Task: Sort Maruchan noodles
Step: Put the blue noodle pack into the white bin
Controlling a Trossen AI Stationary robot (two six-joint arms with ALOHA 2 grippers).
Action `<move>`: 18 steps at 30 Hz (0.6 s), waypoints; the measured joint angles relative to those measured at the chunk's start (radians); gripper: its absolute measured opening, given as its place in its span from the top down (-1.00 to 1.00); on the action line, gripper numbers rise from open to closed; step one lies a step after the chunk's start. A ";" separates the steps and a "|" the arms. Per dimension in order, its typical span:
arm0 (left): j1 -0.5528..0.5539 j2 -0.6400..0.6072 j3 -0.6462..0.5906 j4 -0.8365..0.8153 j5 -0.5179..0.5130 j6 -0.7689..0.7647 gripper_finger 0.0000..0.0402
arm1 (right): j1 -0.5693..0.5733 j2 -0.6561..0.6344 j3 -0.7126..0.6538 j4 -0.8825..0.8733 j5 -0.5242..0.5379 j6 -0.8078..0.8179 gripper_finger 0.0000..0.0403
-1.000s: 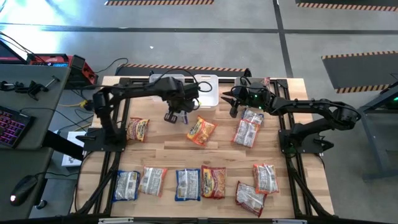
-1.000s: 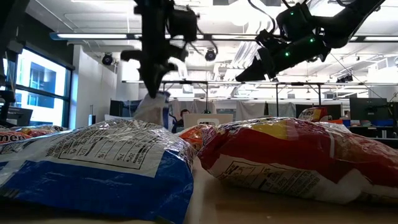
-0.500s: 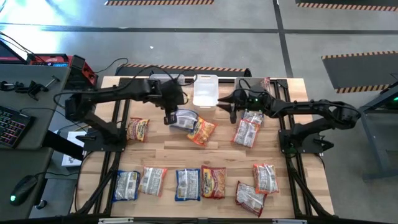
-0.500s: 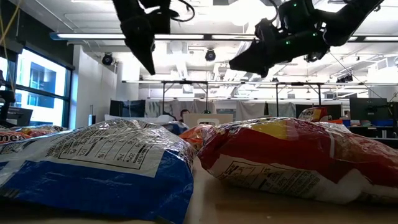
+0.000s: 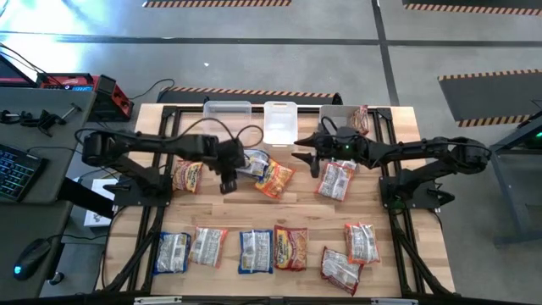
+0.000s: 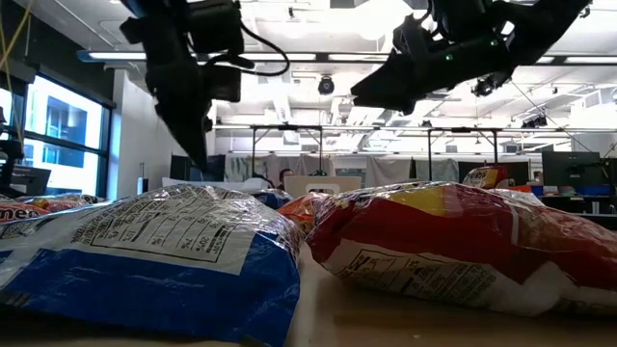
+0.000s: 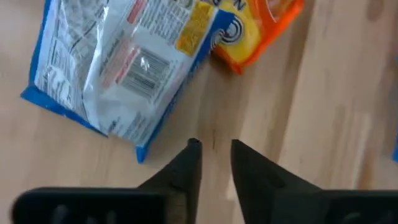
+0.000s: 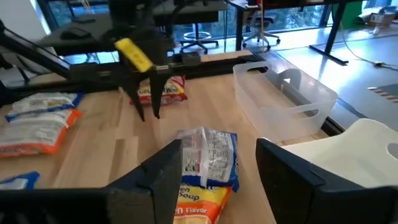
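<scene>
Left arm: reaches across the surface (image 5: 229, 202), its left gripper (image 7: 214, 148) pointing down just beside the blue-and-white packet (image 5: 251, 161).
Left jaws: slightly parted, empty.
Right arm: stretched inward, its right gripper (image 5: 306, 158) above the surface near the clear bin (image 5: 279, 124).
Right jaws: wide apart, empty.
Blue-and-white packet: lies overlapping the orange packet (image 5: 275, 179).

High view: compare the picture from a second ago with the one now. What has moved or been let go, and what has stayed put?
The left gripper has let go of the blue-and-white packet, which now lies on the table against the orange packet, and has pulled back toward its own side. The right gripper has opened wider and shifted slightly toward the centre. The front row of packets and the clear bins are unchanged.
</scene>
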 joint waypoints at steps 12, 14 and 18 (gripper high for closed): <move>-0.082 -0.001 -0.052 0.360 -0.265 -0.038 0.22 | -0.001 0.000 0.000 -0.092 0.069 -0.104 0.12; -0.053 0.002 -0.051 0.415 -0.243 -0.056 0.23 | -0.001 0.000 0.000 -0.097 0.069 -0.111 0.19; 0.010 0.028 -0.051 0.455 -0.147 -0.058 0.30 | -0.001 0.000 0.000 -0.098 0.068 -0.131 0.38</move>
